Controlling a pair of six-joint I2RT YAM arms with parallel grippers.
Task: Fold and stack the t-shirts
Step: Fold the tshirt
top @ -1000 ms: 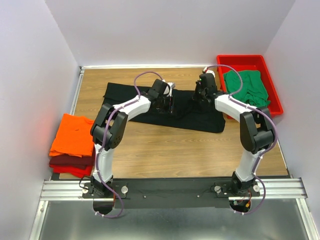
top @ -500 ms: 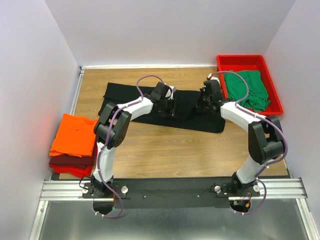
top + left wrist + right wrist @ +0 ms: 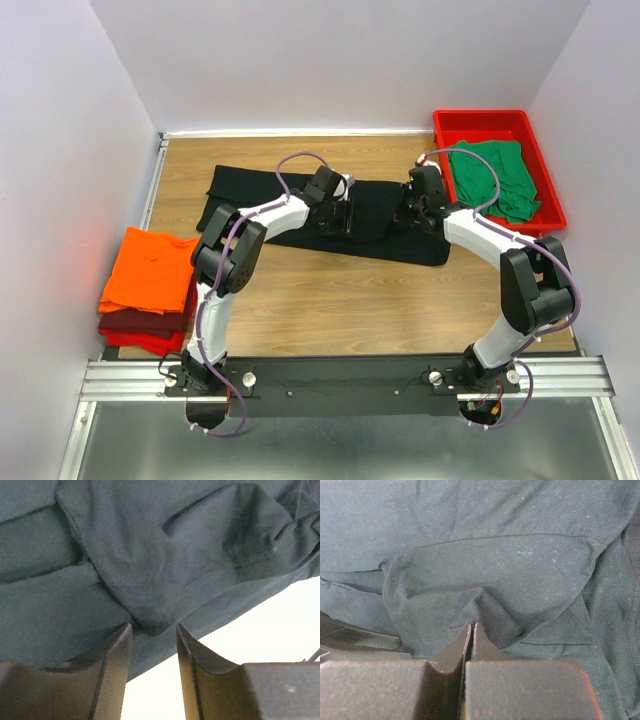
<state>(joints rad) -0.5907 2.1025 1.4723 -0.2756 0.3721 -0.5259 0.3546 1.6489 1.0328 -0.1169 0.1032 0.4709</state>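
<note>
Cloth under inspection: one large black t-shirt [image 3: 250, 195] of soft fabric lies spread across the far middle of the brown wooden table [image 3: 330, 300], with both arms reaching onto its right half.

Right gripper [image 3: 410, 212]: in the wrist view its fingers are pressed together on a small raised peak of the black t-shirt [image 3: 520, 565], right gripper [image 3: 471, 625].

Left gripper [image 3: 340, 215]: the fingers stand part-way apart, with a bunched fold of the black t-shirt [image 3: 150, 555] sitting between the tips of the left gripper [image 3: 154, 626]. Whether they clamp it cannot be told.

A folded orange t-shirt [image 3: 150, 268] lies on top of a folded dark red t-shirt [image 3: 140, 322] at the table's left edge, well apart from the black one.

A crumpled green t-shirt [image 3: 495, 175] lies inside the rigid red plastic tray [image 3: 490, 120] at the far right corner.
</note>
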